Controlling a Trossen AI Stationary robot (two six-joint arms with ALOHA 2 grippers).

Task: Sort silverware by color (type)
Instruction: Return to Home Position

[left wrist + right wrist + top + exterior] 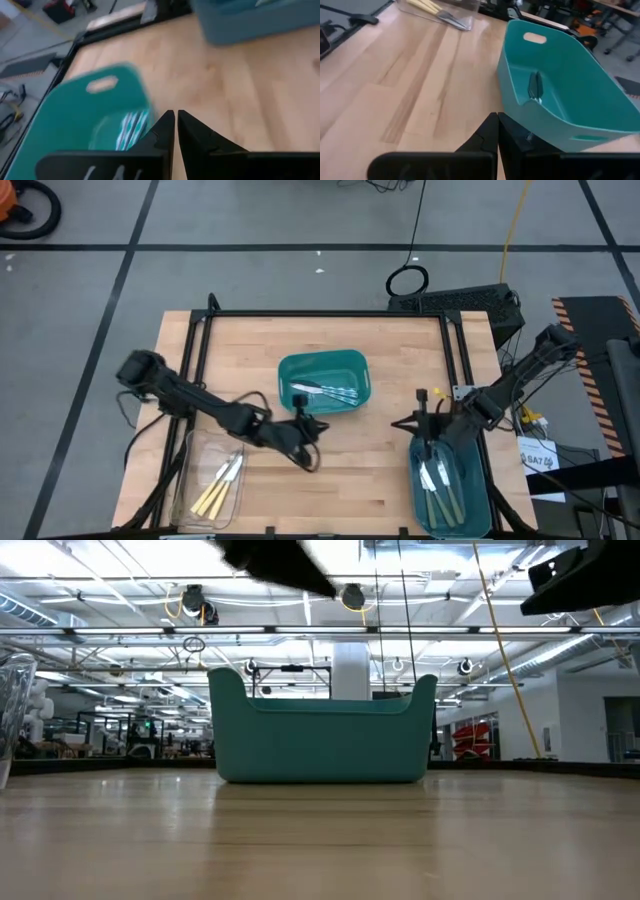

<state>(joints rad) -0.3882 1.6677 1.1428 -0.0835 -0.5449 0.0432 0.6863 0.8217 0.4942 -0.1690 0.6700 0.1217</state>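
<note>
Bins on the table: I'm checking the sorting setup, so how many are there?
3. A green bin sits at the middle of the table, a blue bin at its right side, and a clear bin at its left side. None looks hidden.

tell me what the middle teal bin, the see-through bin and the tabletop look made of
Teal bin: likely moulded plastic, opaque and matte, with smooth rounded corners. See-through bin: probably clear plastic; the wood shows through, edges glint. Tabletop: wood, light planks with visible grain, faint sheen.
</note>
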